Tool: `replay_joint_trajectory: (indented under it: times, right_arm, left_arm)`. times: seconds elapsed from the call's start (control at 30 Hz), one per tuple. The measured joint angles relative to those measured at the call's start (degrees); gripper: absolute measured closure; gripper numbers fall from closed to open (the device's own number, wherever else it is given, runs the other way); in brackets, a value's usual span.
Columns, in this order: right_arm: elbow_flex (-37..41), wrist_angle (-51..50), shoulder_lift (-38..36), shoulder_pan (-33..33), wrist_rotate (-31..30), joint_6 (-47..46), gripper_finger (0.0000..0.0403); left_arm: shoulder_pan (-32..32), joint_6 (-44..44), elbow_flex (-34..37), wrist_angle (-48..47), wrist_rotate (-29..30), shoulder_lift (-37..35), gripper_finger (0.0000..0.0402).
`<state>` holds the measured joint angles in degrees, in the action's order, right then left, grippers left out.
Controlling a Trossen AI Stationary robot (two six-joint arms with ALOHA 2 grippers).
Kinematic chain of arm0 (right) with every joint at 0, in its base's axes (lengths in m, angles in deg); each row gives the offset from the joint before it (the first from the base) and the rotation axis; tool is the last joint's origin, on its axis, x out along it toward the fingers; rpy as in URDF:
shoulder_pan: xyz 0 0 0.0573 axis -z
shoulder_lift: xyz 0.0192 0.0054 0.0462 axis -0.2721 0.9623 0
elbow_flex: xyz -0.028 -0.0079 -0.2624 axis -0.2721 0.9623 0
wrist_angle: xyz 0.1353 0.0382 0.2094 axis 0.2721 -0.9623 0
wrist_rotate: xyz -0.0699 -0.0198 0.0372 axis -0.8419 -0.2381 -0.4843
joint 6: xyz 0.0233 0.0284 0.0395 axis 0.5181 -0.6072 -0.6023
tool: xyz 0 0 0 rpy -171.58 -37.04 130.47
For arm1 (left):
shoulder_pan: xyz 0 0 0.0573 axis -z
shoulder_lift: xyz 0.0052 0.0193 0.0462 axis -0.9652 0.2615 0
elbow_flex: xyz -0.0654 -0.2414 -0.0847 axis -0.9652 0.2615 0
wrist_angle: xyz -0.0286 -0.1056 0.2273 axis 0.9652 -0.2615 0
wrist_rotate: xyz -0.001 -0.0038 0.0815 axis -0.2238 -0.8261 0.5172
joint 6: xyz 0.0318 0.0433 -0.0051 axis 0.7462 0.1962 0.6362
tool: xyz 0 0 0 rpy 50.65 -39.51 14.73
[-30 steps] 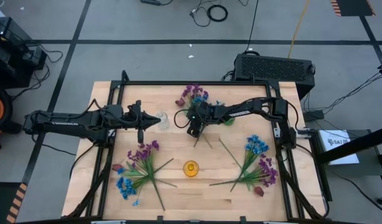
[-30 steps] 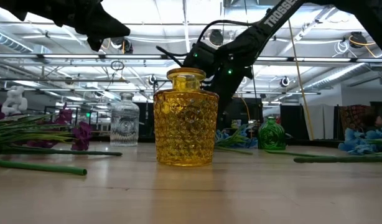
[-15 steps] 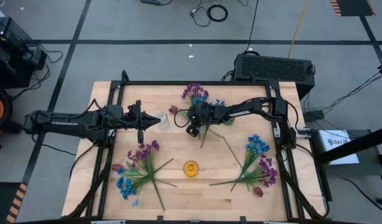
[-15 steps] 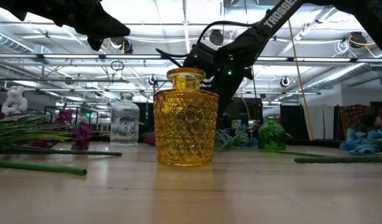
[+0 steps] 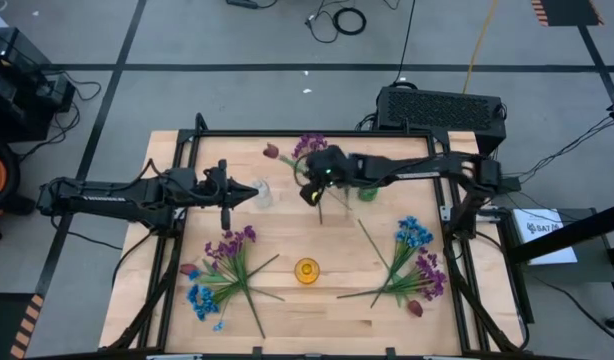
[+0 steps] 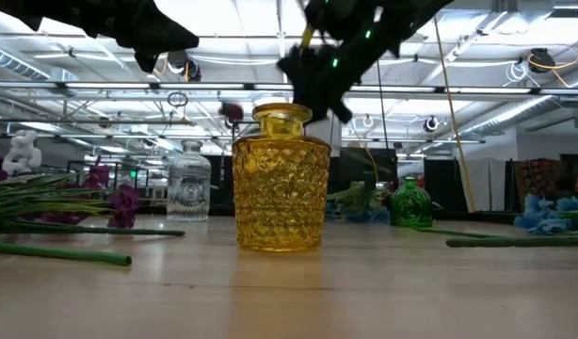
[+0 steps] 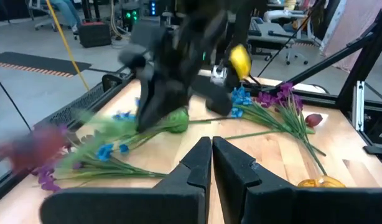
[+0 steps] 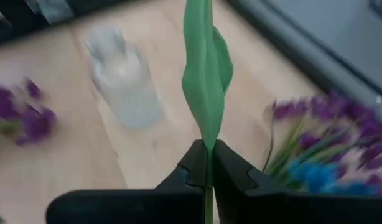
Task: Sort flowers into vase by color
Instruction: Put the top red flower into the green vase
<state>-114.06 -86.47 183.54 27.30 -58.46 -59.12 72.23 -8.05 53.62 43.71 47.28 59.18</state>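
Observation:
My right gripper [image 5: 312, 190] is over the far middle of the table, shut on a dark red tulip-like flower whose blossom [image 5: 272, 151] points toward the far left. The blossom also shows in the low view [image 6: 232, 111], above the vases. My left gripper [image 5: 227, 197] hangs shut beside the clear glass vase [image 5: 259, 190] and touches nothing. A green vase [image 5: 367, 190] stands just right of the right gripper. The yellow vase [image 5: 306, 270] stands in the near middle. Other flowers lie in bunches on the table's left [image 5: 222, 270], right [image 5: 412, 260] and far [image 5: 312, 150] parts. My right gripper pinches the red flower's thin green stem [image 8: 207, 152] between its two fingers, just below a long green leaf [image 8: 206, 93]. The fingers lie across the stem. The flower is lifted clear of the table and tilted, blossom toward the far left, stem end [image 5: 321, 214] below the gripper.
The table's black frame rails [image 5: 177, 250] run along its left and right sides. Bare wood [image 5: 317, 320] lies near the front edge between the two near bunches. A black box [image 5: 442, 108] sits beyond the far right corner.
My right gripper has risen from the table and moved a little toward the far edge, after closing on the red flower. The flower has come up clear of the wood, and its blossom has swung toward the far left corner.

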Motion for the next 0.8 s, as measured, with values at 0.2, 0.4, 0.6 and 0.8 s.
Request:
replay_joint_trajectory:
  times: [0.2, 0.4, 0.6, 0.8]
  right_arm:
    - [-0.01, 4.93, -4.21, -1.25, 0.17, 0.73, 0.0401]
    - [0.02, 11.2, -7.76, -3.39, 2.38, 2.05, 0.04]
    - [3.58, 19.86, -13.67, -8.93, 2.66, 3.62, 0.04]
    - [17.6, 51.99, -15.19, -14.46, 2.53, 5.45, 0.0399]
  left_arm:
    - [0.0, -0.18, 0.0, 0.56, 0.0, -0.02, 0.0379]
    - [0.25, -1.91, 0.0, 2.25, -0.52, -0.02, 0.0379]
    - [0.99, -6.15, 0.0, 6.78, 0.31, 0.0, 0.0379]
    - [3.73, -6.3, 0.0, 9.4, -1.08, 1.37, 0.0377]
